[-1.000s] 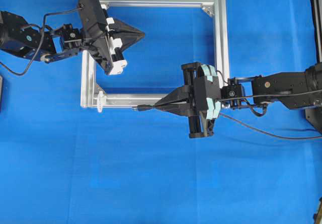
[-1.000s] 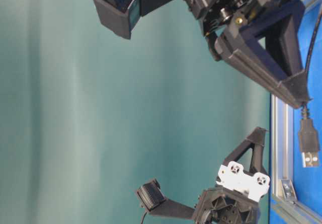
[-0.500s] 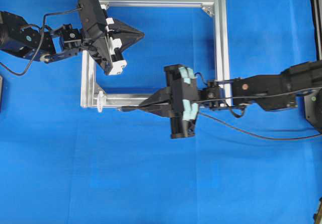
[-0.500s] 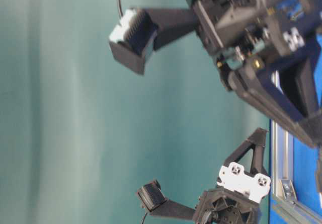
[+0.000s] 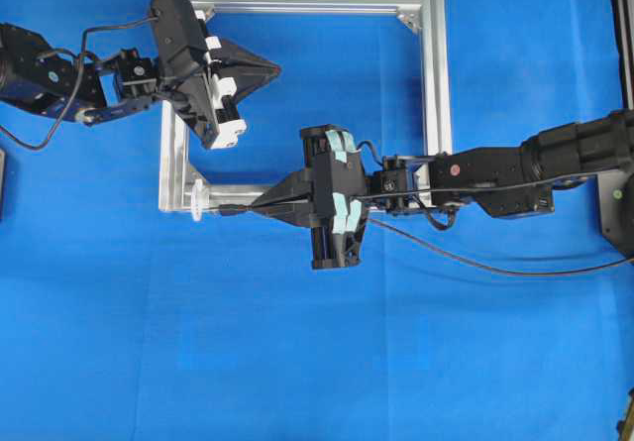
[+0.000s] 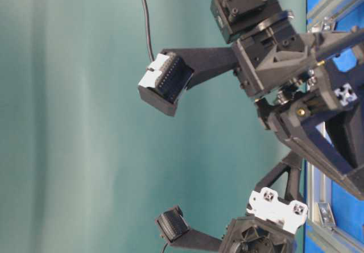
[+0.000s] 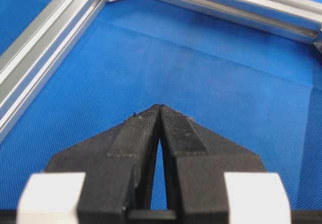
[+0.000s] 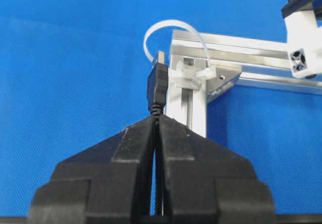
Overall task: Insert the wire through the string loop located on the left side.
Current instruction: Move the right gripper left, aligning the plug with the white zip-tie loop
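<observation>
So your right end effector [image 5: 260,206] is pinched fully closed on the wire [image 8: 157,83], gripping it just behind the plug, and the plug sticks out past the fingertips toward the left. In the right wrist view the metal tip sits right at the string loop [image 8: 173,38], just beside its left strand; you can't tell from that angle whether it's actually inside the loop. The loop stands up off the lower-left corner of the frame [image 5: 431,84], held in a small white clip.

Your left end effector [image 5: 274,65] is also closed all the way, holding nothing, hovering over the open middle of the frame near its top-left corner, well apart from the loop.

Room-wise: outside the frame's left and bottom edges it's open blue cloth, so that corner has free space to the left and below. The rest of the wire trails off right across the tabletop [image 5: 297,362] under the right arm.

Count: one frame, one loop, one wire, two arms. The surface is a blue woven cloth with a few soft creases, and the table-level view shows a plain teal backdrop behind it.
</observation>
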